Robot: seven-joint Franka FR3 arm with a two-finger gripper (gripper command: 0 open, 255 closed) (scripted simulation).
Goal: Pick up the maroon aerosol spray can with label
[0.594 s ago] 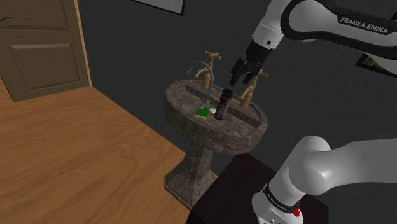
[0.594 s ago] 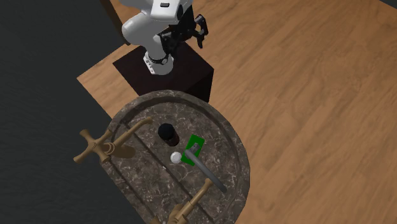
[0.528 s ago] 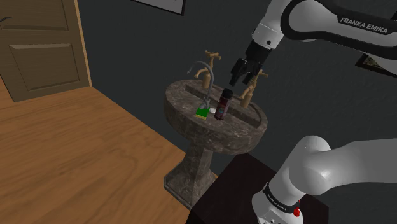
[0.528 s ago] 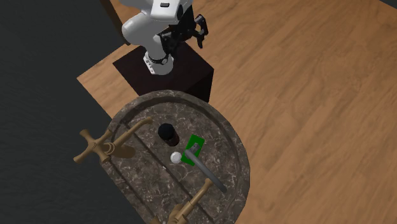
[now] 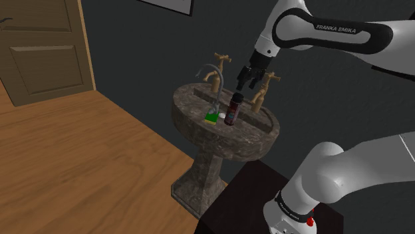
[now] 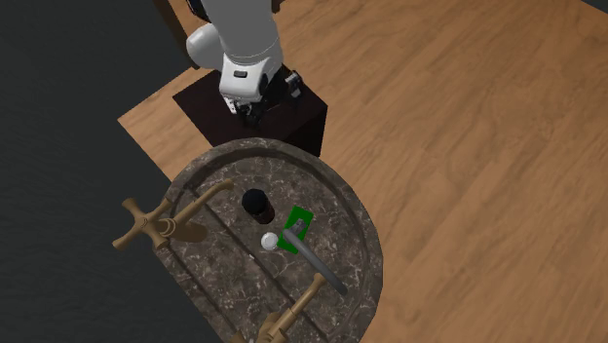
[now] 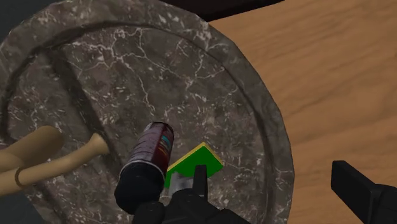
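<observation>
The maroon spray can with a dark cap and a label stands upright in the dark marbled sink, next to a green sponge. From above, its black cap shows near the basin's middle. My gripper hangs open above and slightly behind the can, clear of it. In the wrist view the can lies outside the finger gap, beside one black finger; the other finger stands far apart from it. Nothing sits between the fingers of the gripper.
Brass cross taps rise at the basin's back, close to the gripper, and a grey curved spout rises by the sponge. A small white ball rests by the sponge. A dark wall stands behind the pedestal sink, with wood floor around it.
The arm has swung: the gripper shifted a little to the shoulder view's left and closer above the can. In the second exterior view the hand moved toward the sink. Can and sponge stayed put.
</observation>
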